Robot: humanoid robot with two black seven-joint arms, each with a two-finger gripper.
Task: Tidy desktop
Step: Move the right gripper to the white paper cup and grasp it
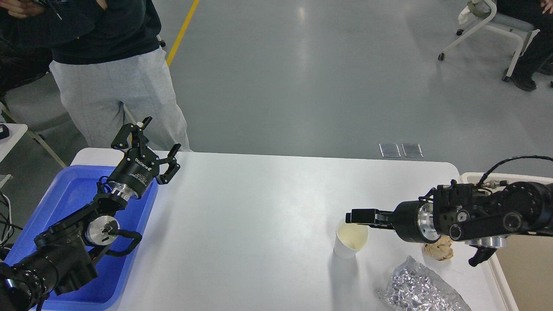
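Note:
The white desktop [259,203] carries a white paper cup [349,239] standing upright, a crumpled tan paper ball [439,251] and a crinkled silver foil wrapper [421,290] at its right front. My right gripper [358,215] reaches in from the right and sits just above the cup's far rim. It is seen edge-on, so its fingers cannot be told apart. My right arm partly hides the paper ball. My left gripper [159,137] is open and empty, raised over the table's back left edge.
A blue plastic tray [65,203] lies at the left under my left arm. A beige bin [520,272] stands off the right edge. A person in grey trousers [116,95] stands behind the table's back left corner.

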